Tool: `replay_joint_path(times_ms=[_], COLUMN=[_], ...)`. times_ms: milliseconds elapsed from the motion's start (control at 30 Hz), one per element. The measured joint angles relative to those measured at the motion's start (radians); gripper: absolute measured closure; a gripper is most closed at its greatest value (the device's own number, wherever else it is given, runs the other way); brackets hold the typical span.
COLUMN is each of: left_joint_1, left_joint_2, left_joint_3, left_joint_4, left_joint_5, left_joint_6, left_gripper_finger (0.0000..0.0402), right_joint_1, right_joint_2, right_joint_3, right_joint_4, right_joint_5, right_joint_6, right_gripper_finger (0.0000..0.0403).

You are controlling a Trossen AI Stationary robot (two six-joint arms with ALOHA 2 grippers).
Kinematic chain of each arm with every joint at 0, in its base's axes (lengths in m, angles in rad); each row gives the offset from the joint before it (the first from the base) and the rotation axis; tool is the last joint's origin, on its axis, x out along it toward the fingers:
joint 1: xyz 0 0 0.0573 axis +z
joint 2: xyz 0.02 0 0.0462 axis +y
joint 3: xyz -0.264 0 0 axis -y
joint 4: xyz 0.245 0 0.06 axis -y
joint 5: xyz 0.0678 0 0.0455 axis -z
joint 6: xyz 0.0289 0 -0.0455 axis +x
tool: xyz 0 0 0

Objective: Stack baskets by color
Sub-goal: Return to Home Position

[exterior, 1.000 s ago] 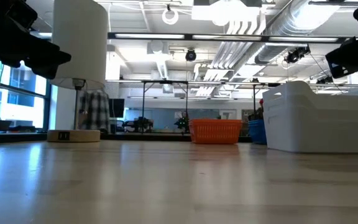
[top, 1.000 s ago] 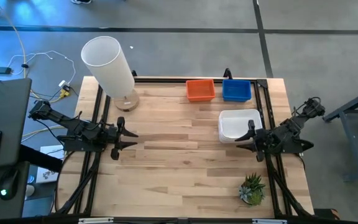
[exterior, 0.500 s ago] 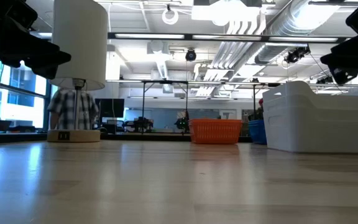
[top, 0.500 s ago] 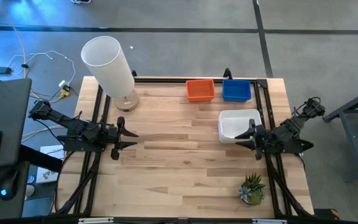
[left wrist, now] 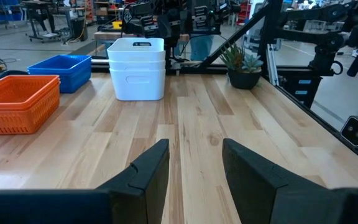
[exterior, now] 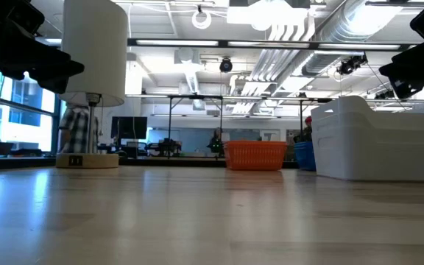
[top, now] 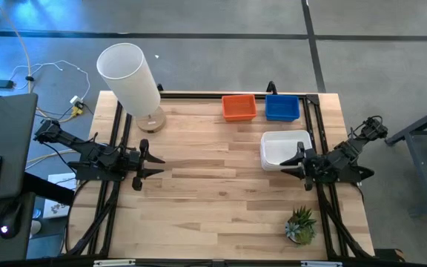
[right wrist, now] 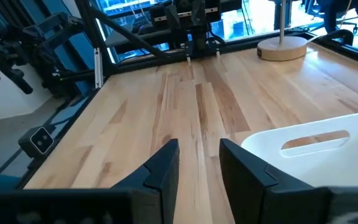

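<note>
Three stacks of baskets stand on the wooden table: orange (top: pixel 239 107) and blue (top: pixel 282 107) side by side at the far edge, white (top: pixel 285 148) nearer, on the right. The left wrist view shows each as nested baskets, orange (left wrist: pixel 17 102), blue (left wrist: pixel 61 70), white (left wrist: pixel 137 67). My left gripper (top: pixel 154 165) hovers open at the table's left side, pointing across at them. My right gripper (top: pixel 291 165) hovers open at the right side, just beside the white stack (right wrist: pixel 316 155); nothing is between its fingers.
A tall white cylinder lamp (top: pixel 132 81) stands at the far left corner on a round wooden base. A small potted plant (top: pixel 300 225) sits at the near right. The broad middle of the table (top: pixel 213 178) lies bare between the two arms.
My right gripper has rolled a little about the line it points along, without shifting place or changing its finger gap. The baskets have stayed where they were.
</note>
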Motion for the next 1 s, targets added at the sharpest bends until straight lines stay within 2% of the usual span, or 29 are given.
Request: replay_joint_path(times_ms=[1000], left_joint_1=[0.0], left_joint_2=[0.0], left_joint_3=[0.0], left_joint_4=[0.0], left_joint_5=[0.0], left_joint_6=[0.0], left_gripper_finger=[0.0264], right_joint_1=[0.0], right_joint_2=[0.0], right_joint_3=[0.0], right_joint_4=[0.0], right_joint_5=[0.0], right_joint_6=[-0.007], right_gripper_finger=[0.03])
